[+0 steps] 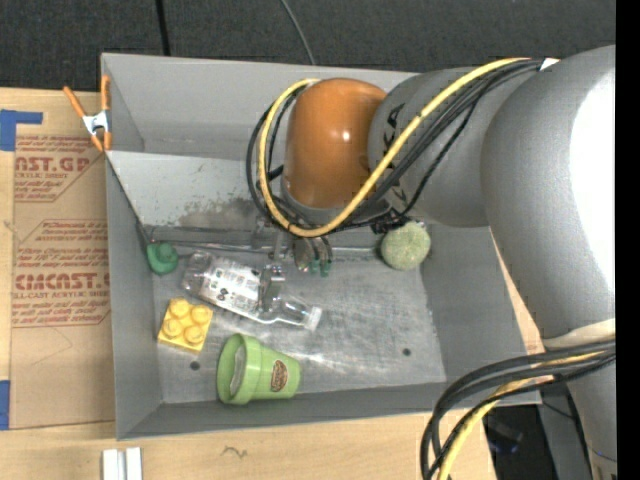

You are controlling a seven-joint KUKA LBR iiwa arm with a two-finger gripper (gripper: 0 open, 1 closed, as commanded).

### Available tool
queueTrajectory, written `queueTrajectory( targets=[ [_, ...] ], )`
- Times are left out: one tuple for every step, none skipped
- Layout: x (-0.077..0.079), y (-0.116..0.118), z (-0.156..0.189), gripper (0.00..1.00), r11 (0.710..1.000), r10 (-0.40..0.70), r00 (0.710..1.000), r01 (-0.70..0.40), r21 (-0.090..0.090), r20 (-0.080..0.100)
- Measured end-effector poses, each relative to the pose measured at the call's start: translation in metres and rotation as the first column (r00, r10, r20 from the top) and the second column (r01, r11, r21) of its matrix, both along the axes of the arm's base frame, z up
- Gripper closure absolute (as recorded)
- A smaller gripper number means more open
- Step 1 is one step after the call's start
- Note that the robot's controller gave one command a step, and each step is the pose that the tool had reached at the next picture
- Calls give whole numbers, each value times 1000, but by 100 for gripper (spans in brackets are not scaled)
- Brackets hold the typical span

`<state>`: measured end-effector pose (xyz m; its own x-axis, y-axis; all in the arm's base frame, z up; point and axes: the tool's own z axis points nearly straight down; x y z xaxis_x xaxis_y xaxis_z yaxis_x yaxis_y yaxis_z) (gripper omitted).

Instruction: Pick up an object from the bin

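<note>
At the centre of the grey metal bin, the gripper hangs over a clear plastic bottle lying flat, its state indiscernible; probably the grasp approach, next requiring a centred closure.

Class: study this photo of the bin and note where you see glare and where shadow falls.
Camera view: a soft highlight shines on the arm's orange cover; the clear plastic bottle glints in the middle of the bin; the space under the arm, around the claw, lies in shadow.
</note>
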<state>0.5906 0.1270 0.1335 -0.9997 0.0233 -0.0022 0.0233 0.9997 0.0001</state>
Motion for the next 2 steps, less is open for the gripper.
queueTrajectory(
  targets=[
    [2, 3, -40, 0, 995, -97, 995, 97, 2, 1],
    [5, 19, -57, 100, 1000, -20, 1000, 20, 1, 7]
  ],
)
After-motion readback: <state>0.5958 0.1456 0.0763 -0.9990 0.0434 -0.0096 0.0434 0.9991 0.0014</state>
